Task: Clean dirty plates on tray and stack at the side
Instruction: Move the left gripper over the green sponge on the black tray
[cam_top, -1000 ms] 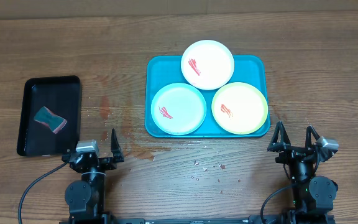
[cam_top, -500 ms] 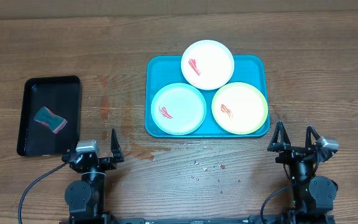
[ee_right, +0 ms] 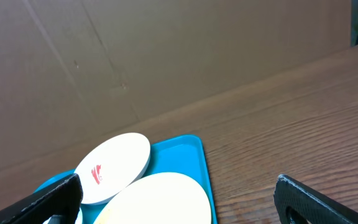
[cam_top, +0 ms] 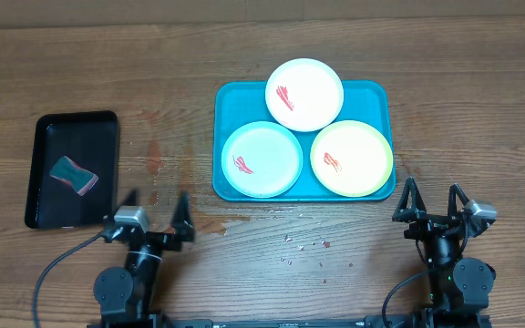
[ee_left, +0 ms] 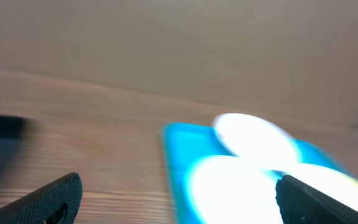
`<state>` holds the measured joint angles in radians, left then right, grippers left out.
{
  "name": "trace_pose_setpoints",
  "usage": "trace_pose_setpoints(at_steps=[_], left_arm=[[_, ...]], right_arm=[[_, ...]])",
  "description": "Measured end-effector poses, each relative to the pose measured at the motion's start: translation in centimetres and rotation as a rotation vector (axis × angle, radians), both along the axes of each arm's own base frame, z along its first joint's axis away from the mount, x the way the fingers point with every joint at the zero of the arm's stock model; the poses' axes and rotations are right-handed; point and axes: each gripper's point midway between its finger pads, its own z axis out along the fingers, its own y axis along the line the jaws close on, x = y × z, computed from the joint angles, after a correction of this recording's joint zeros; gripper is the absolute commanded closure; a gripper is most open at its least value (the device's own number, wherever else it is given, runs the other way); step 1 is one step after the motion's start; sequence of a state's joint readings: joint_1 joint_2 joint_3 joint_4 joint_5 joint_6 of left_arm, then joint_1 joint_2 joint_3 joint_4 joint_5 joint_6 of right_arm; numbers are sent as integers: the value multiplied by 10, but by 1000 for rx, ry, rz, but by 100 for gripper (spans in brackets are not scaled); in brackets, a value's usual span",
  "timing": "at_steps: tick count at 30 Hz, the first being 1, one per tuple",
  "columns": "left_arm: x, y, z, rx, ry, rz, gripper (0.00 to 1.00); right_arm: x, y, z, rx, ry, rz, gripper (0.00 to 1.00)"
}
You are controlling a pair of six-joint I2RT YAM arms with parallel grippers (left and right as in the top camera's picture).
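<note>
Jaws of the left gripper (cam_top: pixel 157 208) stand wide and empty at the near edge of the table (cam_top: pixel 445 46); the right gripper (cam_top: pixel 432 196) is spread just as wide, holding nothing. Ahead of the left gripper and off to its left, the sponge (cam_top: pixel 74 175) lies in the black tray (cam_top: pixel 39 123), well apart from the right arm, so the left arm looks the better reach for it. The turquoise tray (cam_top: pixel 372 91) sits ahead between both arms, its long axis running left to right. It carries 3 smeared plates: the mint plate (cam_top: pixel 262 159) nearest the left gripper, the yellow-green plate (cam_top: pixel 352 159) nearest the right, and the white plate (cam_top: pixel 304 95) farthest back, overhanging the far rim.
</note>
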<state>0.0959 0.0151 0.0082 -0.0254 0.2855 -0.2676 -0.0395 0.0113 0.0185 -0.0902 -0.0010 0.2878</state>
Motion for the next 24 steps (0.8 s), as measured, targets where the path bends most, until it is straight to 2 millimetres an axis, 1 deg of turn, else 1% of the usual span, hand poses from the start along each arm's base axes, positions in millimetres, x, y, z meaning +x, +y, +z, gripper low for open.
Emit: trace_pose_setpoints(at_steps=[1, 2, 3, 4, 5, 7, 8, 9, 11, 12, 13, 16, 18, 20, 22, 24], left_arm=[[-4, -17, 4, -101, 8, -96, 0], [-6, -24, 8, -152, 7, -142, 0], [-8, -30, 18, -195, -20, -180, 0], [-13, -35, 46, -216, -121, -225, 0], [-23, -40, 80, -203, -266, -269, 0], [-45, -45, 123, -155, -453, -315, 0], [-48, -45, 131, -140, -475, -312, 0], [-46, -44, 132, -124, -457, -297, 0], [-33, -35, 120, -82, -322, -218, 0], [-28, -29, 112, -72, -236, -174, 0], [-23, -22, 99, -59, -125, -122, 0], [-20, -1, 87, 22, 118, 3, 0], [-16, 6, 90, 74, 243, 32, 0], [-8, 8, 93, 109, 320, 28, 0], [-1, 12, 90, 142, 391, 34, 0], [9, 22, 83, 153, 478, 75, 0]], right_arm=[[0, 0, 0, 0, 0, 0, 0], [0, 0, 0, 0, 0, 0, 0], [0, 0, 0, 0, 1, 0, 0], [0, 0, 0, 0, 0, 0, 0], [0, 0, 0, 0, 1, 0, 0], [0, 0, 0, 0, 0, 0, 0], [0, 0, 0, 0, 0, 0, 0], [0, 0, 0, 0, 0, 0, 0], [0, 0, 0, 0, 0, -1, 0], [0, 0, 0, 0, -1, 0, 0], [0, 0, 0, 0, 0, 0, 0], [0, 0, 0, -1, 0, 0, 0], [0, 0, 0, -1, 1, 0, 0], [0, 0, 0, 0, -2, 0, 0], [0, 0, 0, 0, 0, 0, 0], [0, 0, 0, 0, 1, 0, 0]])
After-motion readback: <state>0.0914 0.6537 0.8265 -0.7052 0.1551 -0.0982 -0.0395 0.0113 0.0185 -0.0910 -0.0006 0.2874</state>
